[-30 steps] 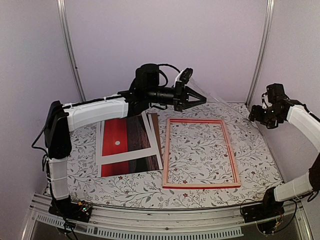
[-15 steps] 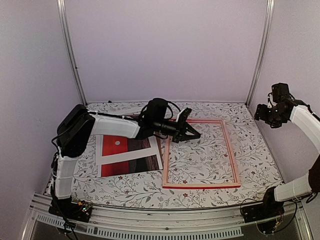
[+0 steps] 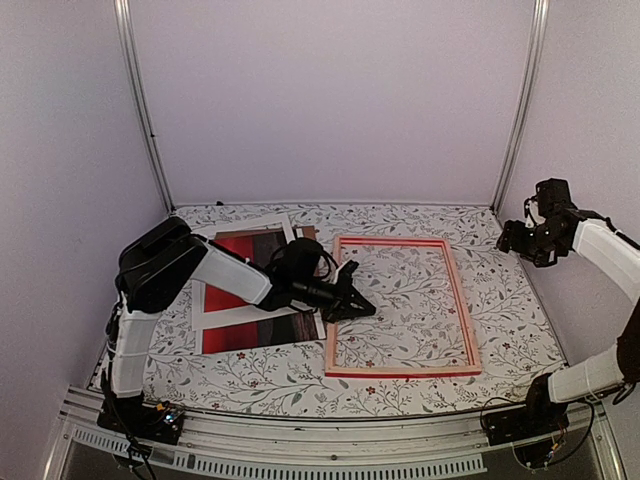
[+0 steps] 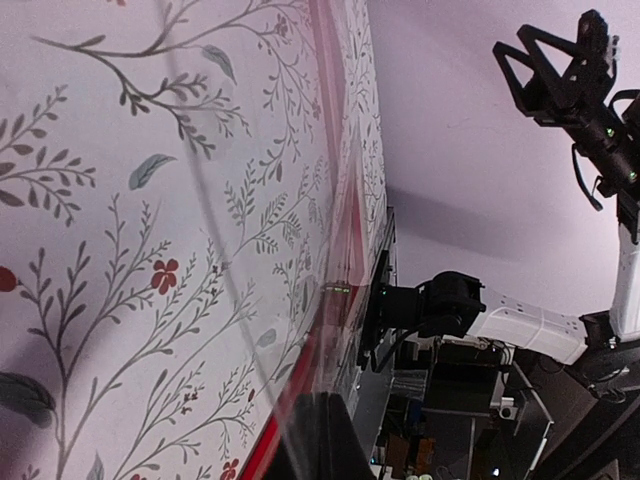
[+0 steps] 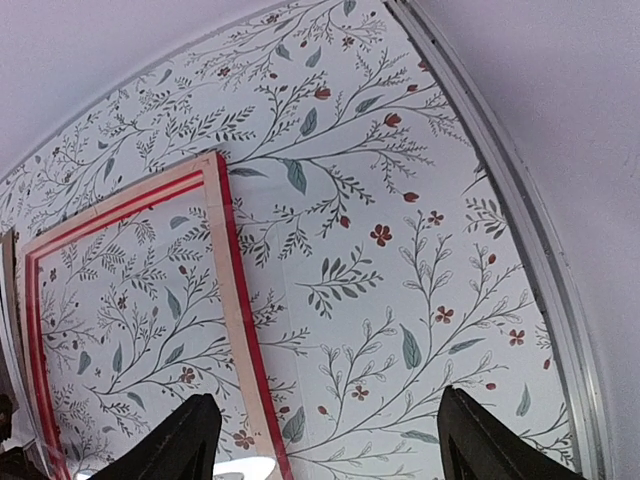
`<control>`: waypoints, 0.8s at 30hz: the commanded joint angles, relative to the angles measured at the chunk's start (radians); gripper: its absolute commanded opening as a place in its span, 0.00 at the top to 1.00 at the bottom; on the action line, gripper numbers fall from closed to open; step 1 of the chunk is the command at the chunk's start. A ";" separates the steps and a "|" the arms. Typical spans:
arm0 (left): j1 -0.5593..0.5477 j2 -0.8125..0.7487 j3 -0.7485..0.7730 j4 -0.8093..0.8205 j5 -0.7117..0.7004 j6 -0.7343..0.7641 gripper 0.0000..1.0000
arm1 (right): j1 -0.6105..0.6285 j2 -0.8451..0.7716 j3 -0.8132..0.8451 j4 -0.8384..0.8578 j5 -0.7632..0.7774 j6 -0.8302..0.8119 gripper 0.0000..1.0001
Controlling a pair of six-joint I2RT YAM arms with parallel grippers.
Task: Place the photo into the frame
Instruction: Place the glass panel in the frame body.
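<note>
Floral-patterned table covering (image 3: pixel 500 330) is spreading across the whole work surface. White mat border (image 3: pixel 232 320) is lying flat on its left part. Plain brown backing board (image 3: pixel 308 233) is peeping out at the mat's far right corner. Clear sheet (image 4: pixel 215 250) is showing only as a faint slanting edge in the left wrist view. Lilac walls (image 3: pixel 330 100) and metal posts (image 3: pixel 140 100) are enclosing the table.
</note>
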 commanded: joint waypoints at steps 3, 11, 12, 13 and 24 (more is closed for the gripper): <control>0.024 -0.061 -0.028 0.017 -0.060 0.041 1.00 | 0.036 0.048 -0.085 0.102 -0.100 0.000 0.21; 0.033 -0.086 -0.040 -0.023 -0.103 0.072 1.00 | 0.077 0.119 -0.145 0.198 -0.209 -0.016 0.21; 0.034 -0.086 -0.037 -0.029 -0.103 0.076 1.00 | 0.079 0.121 -0.150 0.208 -0.220 -0.015 0.21; 0.034 -0.086 -0.037 -0.032 -0.104 0.076 1.00 | 0.082 0.125 -0.152 0.216 -0.227 -0.015 0.20; 0.049 -0.091 -0.041 -0.052 -0.118 0.089 1.00 | 0.128 0.230 -0.146 0.259 -0.228 -0.011 0.01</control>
